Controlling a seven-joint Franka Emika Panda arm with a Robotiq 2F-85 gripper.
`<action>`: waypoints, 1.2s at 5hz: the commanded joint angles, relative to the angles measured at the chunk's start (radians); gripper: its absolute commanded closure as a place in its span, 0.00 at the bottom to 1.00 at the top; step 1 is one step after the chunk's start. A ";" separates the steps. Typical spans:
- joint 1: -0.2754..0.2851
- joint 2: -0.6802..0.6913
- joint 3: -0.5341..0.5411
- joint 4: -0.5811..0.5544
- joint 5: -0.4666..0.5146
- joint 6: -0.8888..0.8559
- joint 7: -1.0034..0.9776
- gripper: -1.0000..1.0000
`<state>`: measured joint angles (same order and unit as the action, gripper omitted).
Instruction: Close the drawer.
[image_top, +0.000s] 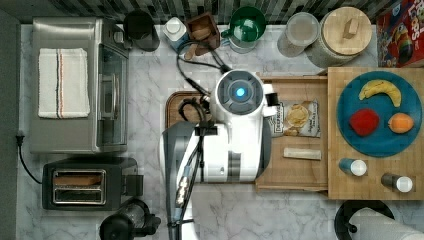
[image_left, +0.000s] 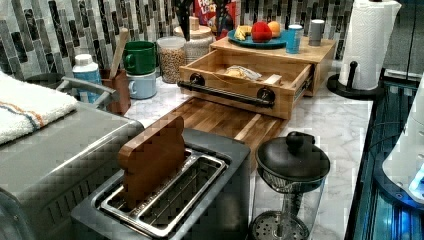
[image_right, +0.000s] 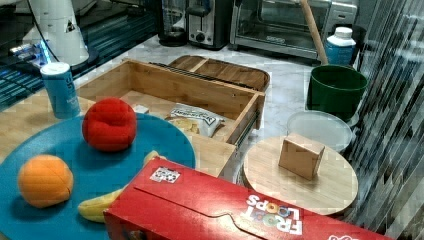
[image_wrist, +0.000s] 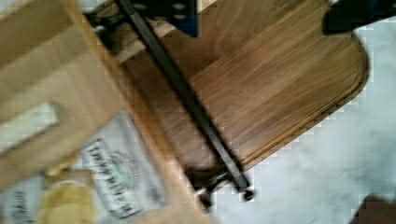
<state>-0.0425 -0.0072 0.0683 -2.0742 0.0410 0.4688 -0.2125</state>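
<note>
The light-wood drawer (image_top: 295, 172) stands pulled out toward the top view's left from the wooden box under the blue plate. Its black bar handle (image_left: 227, 95) runs along the front edge. In the wrist view the handle (image_wrist: 187, 98) crosses the picture diagonally, above the brown tray (image_wrist: 280, 84). A chip bag (image_top: 295, 119) and a pale bar (image_top: 302, 153) lie inside the drawer. My arm's white wrist (image_top: 240, 92) hangs over the drawer's front edge and covers the handle in the top view. In the right view the drawer (image_right: 195, 82) is open with the chip bag (image_right: 197, 119) in it.
The brown tray (image_left: 220, 120) lies on the marble counter right in front of the drawer. A toaster oven (image_top: 75, 85) and a toaster (image_top: 82, 185) stand at the top view's left. Jars, a green cup (image_top: 247, 25) and a cereal box (image_right: 225, 210) line the back wall.
</note>
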 joint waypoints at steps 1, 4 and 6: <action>0.050 -0.014 0.062 -0.204 0.030 0.212 -0.207 1.00; 0.042 0.093 0.054 -0.299 -0.124 0.405 -0.268 1.00; 0.019 0.130 0.042 -0.324 -0.185 0.455 -0.299 1.00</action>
<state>-0.0087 0.1310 0.1266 -2.3809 -0.1484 0.9067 -0.4272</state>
